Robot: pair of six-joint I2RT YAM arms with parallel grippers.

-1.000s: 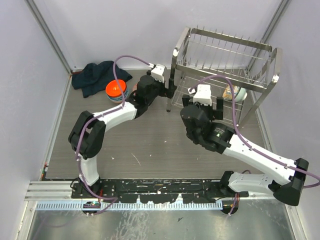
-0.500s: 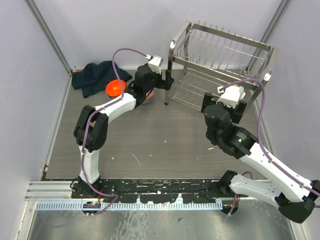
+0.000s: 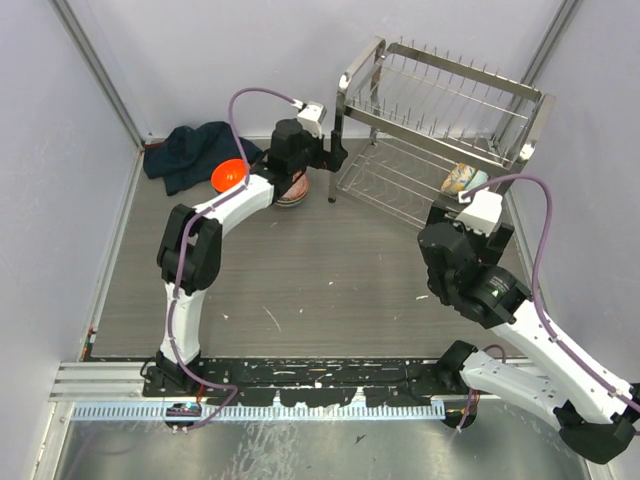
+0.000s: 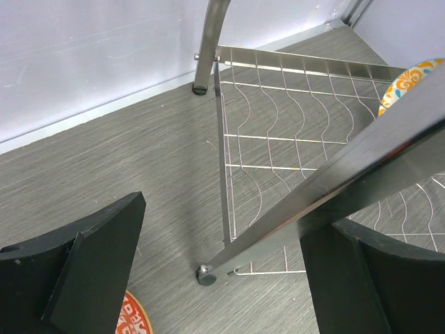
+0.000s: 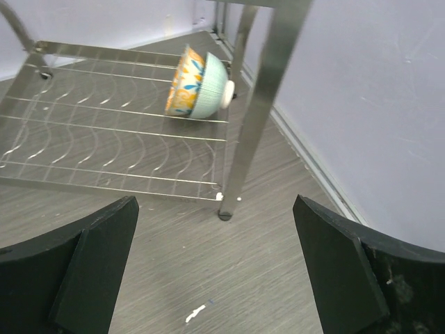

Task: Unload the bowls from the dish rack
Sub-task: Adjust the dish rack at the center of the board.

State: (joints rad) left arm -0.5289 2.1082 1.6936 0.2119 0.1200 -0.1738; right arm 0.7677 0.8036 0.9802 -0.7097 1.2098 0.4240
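Observation:
The silver wire dish rack (image 3: 440, 105) stands at the back right. One bowl (image 3: 463, 180), mint outside and orange-patterned inside, lies on its side on the lower tier (image 5: 198, 83). An orange bowl (image 3: 230, 173) and a reddish patterned bowl (image 3: 293, 192) sit on the table left of the rack. My left gripper (image 3: 330, 155) is open at the rack's front left leg (image 4: 278, 229), which slants between its jaws close to the right finger (image 4: 375, 278). My right gripper (image 5: 215, 278) is open and empty, in front of the rack's front right leg (image 5: 254, 111).
A dark blue cloth (image 3: 195, 150) lies bunched at the back left, behind the orange bowl. Purple walls close in the table at the back and both sides. The patterned bowl's rim (image 4: 133, 319) shows just under my left finger.
My right arm has drawn back to the right, out from the rack's front. My left gripper has moved back to the rack's left leg. The rack has turned and shifted slightly.

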